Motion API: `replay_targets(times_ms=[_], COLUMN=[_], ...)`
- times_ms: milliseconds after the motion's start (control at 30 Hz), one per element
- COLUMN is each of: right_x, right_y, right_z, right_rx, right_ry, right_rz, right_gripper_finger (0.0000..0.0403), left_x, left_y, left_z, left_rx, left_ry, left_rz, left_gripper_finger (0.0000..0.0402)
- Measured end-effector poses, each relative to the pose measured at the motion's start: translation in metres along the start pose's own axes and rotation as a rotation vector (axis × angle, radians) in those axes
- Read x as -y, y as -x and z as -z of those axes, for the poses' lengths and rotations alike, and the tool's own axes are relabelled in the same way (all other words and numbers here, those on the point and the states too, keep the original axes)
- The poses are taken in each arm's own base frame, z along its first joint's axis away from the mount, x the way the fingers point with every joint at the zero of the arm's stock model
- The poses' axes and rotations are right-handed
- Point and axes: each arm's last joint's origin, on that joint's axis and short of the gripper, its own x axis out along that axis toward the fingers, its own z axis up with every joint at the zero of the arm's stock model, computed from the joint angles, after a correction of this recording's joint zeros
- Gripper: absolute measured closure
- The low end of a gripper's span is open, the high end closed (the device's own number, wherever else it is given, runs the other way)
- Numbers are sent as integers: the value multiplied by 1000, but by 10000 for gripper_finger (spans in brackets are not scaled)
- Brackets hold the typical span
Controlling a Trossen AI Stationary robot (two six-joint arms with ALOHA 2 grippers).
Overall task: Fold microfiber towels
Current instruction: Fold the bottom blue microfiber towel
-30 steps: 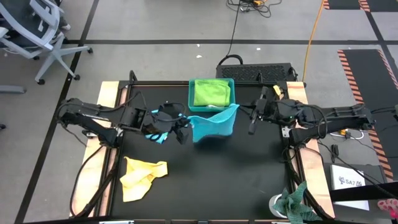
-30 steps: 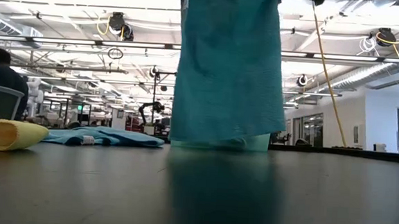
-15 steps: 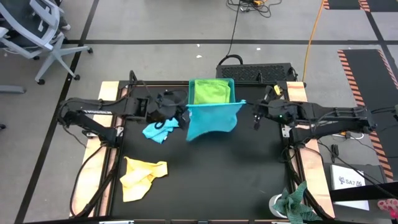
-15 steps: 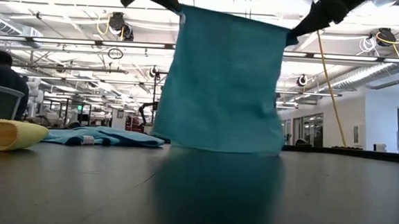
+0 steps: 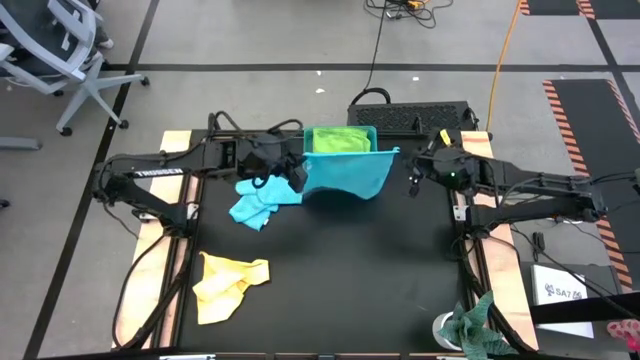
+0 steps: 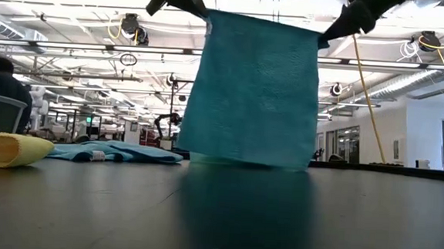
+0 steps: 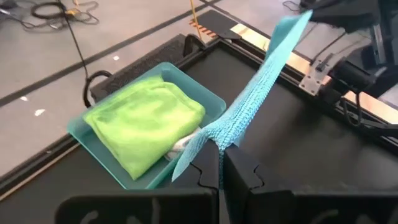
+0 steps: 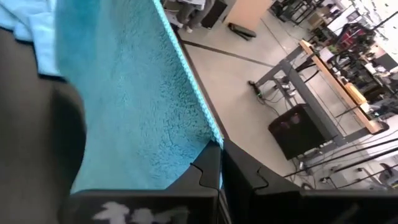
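Above the middle of the black tabletop [image 5: 330, 270], a turquoise towel [image 5: 345, 176] is being held up as a flat sheet, its fleecy nap showing plainly in the right wrist view. Its top edge is being stretched between two corners, and its lower hem is hanging at or just above the tabletop in the low view; contact cannot be judged. One corner is being clamped by the left pincer [image 5: 297, 177], the other by the right pincer [image 5: 408, 170], each with its fingers closed together on the cloth.

Four towels are being counted in all: the turquoise one, a light blue towel [image 5: 255, 203] lying crumpled just beside the left pincer, a yellow towel [image 5: 228, 283] bunched near the front left of the tabletop, and a lime green towel [image 5: 339, 139] folded inside the single teal tray [image 5: 307, 135] behind the hanging sheet. The tray's front wall is being hidden by the turquoise towel from above. At the front right corner, one mottled green rag [image 5: 478, 328] is being cut off by the frame's edge.
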Motion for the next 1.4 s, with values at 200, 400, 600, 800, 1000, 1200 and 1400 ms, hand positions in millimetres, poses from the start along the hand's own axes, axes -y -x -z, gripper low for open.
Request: replay_targets(times_ms=[200, 400, 600, 800, 1000, 1200, 1400], right_x=[5, -10, -32, -54, -81, -116, -138], right_y=[7, 7, 10, 10, 10, 10, 10], right_z=[-9, 4, 23, 33, 51, 76, 83], right_rx=[44, -67, -228, -290, -412, -555, -465], right_ry=[-93, -214, -318, -426, -567, -722, -842], right_rz=[-59, -239, -397, -583, -767, -974, -1097], right_gripper_finger=[403, 403, 403, 403, 403, 403, 403], left_x=[1, 2, 4, 15, 35, 62, 74], left_y=[1, 2, -1, -17, -33, -30, -22], left_z=[2, 8, 20, 57, 111, 148, 160], left_rx=[-28, -86, -193, -329, -438, -459, -406], left_ry=[1, -19, -4, 34, 157, 279, 326], left_rz=[26, 41, 45, 130, 301, 532, 538], left_gripper_finger=[397, 397, 397, 397, 398, 399, 399])
